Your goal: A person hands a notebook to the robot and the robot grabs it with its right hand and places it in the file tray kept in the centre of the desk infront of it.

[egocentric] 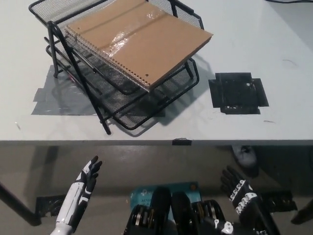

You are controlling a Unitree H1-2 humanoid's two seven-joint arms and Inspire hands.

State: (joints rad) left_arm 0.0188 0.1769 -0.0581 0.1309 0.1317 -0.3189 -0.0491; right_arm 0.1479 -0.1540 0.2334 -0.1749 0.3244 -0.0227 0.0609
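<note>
We see no legible writing on the notebook (138, 41) atop the file tray (122, 93); both robot hands, left (83, 183) and right (239, 193), hang open.

One notebook (139, 41), one tiered file tray (105, 93), two tape patches, both robot hands in view

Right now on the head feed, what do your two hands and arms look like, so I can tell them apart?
The left hand is white with black segments along its slim fingers, on a white forearm. The right hand is black with small white blocks on the fingers, on a black arm. No cables or sleeves are visible on either.
</note>
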